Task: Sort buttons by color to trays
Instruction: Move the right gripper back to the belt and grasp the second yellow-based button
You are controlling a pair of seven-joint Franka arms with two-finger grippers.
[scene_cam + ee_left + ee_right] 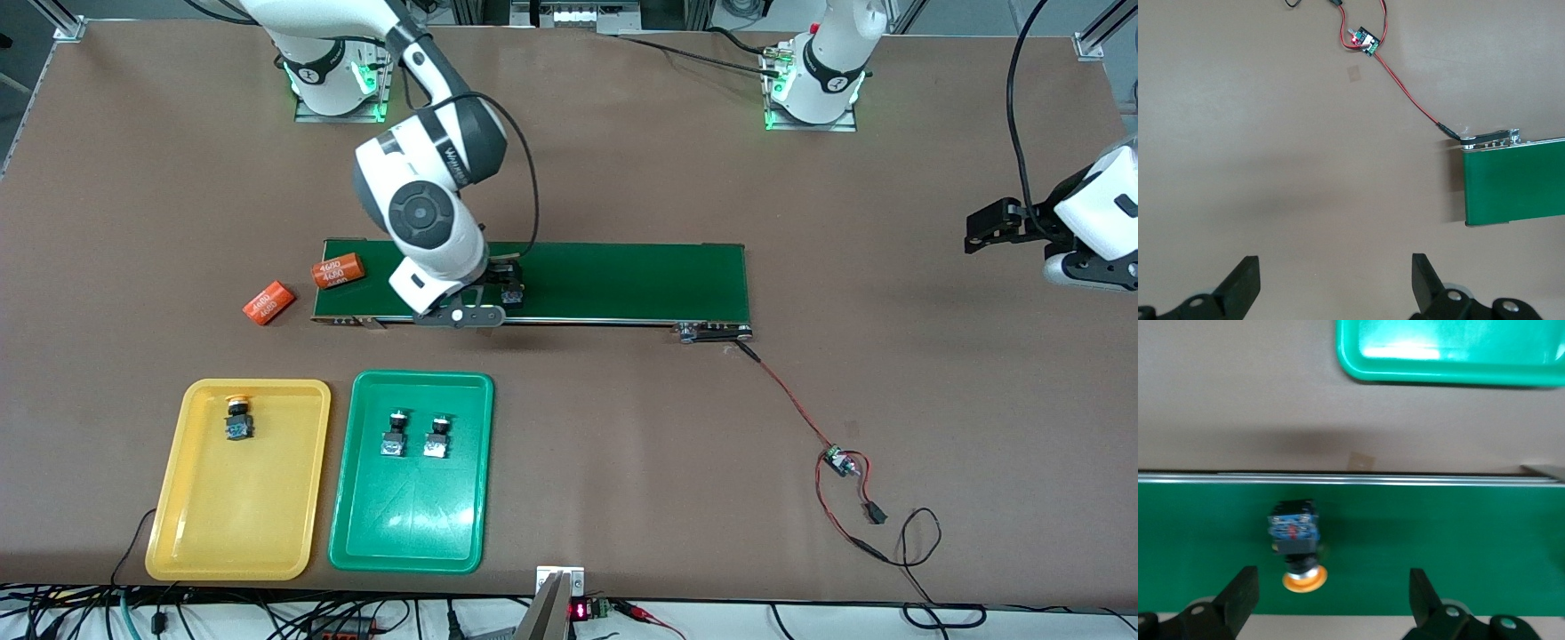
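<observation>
Toward the right arm's end of the table, nearest the front camera: yellow tray (191, 533) holding one yellow-capped button (237, 420) close to its edge farthest from the camera. Just beside it, toward the left arm's end: green tray (411, 533) with two green-capped buttons (395, 434) (436, 436) side by side, near each other but apart, in the half farther from the camera.

Farther from the camera than the trays: two orange cylinders printed "4680", one (268, 302) on the bare table, the other (338, 270) at the end of the conveyor belt (622, 280).

Over the belt: right gripper (498, 293), fingers (1238, 597) spread wide, gripping nothing. Between those fingers, lying on its side on the belt: second yellow-capped button (1296, 543), touched by neither finger.

From the belt's other end: red and black wire (791, 400) running nearer to the camera to a small circuit board (838, 462).

At the left arm's end, well apart from belt and trays: left gripper (1335, 283) waiting over bare table, fingers (1245, 283) wide apart, holding nothing.
</observation>
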